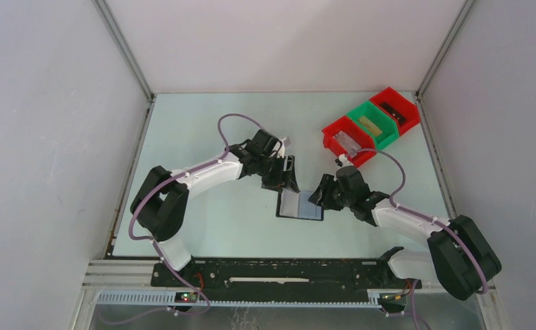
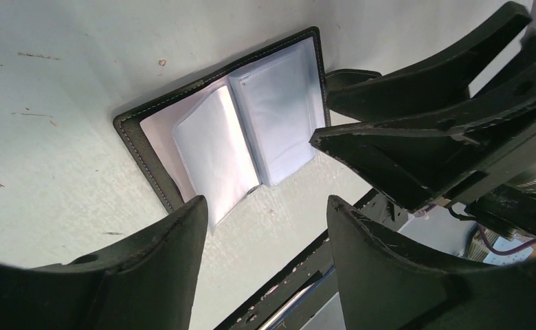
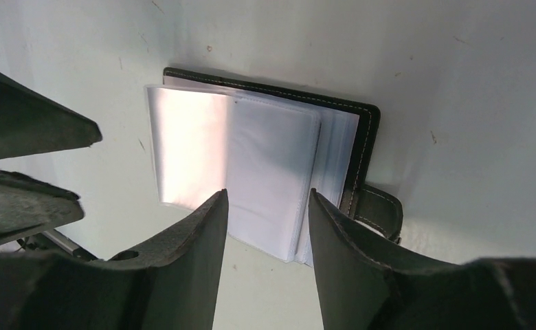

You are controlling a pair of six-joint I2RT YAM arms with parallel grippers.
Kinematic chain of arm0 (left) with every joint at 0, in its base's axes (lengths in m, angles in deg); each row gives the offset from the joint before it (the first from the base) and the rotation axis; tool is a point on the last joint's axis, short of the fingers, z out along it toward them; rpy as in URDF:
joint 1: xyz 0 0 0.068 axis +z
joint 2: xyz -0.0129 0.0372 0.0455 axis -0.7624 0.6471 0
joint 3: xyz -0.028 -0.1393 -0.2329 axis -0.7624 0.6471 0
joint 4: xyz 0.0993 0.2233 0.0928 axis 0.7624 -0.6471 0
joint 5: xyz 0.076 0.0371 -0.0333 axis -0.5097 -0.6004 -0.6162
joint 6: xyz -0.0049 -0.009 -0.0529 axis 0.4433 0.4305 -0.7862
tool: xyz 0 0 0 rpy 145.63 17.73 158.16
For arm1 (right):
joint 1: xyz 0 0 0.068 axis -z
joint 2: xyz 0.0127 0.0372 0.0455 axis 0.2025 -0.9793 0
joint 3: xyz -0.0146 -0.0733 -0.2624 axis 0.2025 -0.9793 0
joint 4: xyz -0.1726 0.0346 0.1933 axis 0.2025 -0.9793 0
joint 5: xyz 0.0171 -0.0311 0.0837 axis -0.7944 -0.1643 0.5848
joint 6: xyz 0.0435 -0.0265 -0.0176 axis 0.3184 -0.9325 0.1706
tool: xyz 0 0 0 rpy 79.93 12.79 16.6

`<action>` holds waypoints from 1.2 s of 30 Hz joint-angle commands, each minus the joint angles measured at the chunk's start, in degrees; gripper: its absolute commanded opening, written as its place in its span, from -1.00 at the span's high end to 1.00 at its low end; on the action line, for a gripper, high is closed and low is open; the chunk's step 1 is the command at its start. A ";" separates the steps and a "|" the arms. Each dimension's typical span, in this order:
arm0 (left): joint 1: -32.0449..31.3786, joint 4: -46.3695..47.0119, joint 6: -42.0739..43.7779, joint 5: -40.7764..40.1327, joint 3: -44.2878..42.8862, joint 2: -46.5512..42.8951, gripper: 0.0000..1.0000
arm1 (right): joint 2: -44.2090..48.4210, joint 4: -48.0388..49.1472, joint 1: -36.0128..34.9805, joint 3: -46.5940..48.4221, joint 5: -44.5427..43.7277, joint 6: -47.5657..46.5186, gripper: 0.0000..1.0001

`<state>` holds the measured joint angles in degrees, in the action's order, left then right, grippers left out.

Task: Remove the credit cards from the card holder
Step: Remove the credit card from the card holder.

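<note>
The card holder (image 1: 299,205) lies open on the table between both arms: a black cover with pale whitish leaves inside. In the left wrist view the card holder (image 2: 136,130) shows a leaf (image 2: 214,155) curling up beside a flat page (image 2: 279,113). I cannot tell the credit cards apart from the sleeves. My left gripper (image 2: 265,206) is open and empty, just off the holder's edge. My right gripper (image 3: 267,198) is open and empty, just above the pale pages (image 3: 265,158), with the strap tab (image 3: 378,210) to its right.
A row of three bins stands at the back right: a red bin (image 1: 348,141), a green bin (image 1: 372,124) and a red bin (image 1: 397,108), each with small items inside. The black rail (image 1: 286,271) runs along the near table edge. Each gripper's fingers show in the other's wrist view.
</note>
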<state>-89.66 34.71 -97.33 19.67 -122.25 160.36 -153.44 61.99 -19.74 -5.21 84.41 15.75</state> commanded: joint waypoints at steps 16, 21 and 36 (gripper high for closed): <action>0.00 -0.41 1.96 0.31 0.78 -2.79 -0.40 | -6.27 6.41 -2.32 0.40 2.76 0.22 -0.10; 0.06 -0.41 2.02 0.23 0.90 -2.95 -0.39 | -5.91 4.94 -3.22 1.79 2.34 -0.46 -0.08; 2.29 -1.44 2.80 -0.87 1.86 -6.47 -0.39 | -6.66 4.91 -4.88 3.93 2.74 -0.74 -0.07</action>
<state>-88.46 33.49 -96.00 19.27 -122.25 156.86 -159.93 66.47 -23.85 -3.68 87.01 15.71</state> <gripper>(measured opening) 0.698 0.538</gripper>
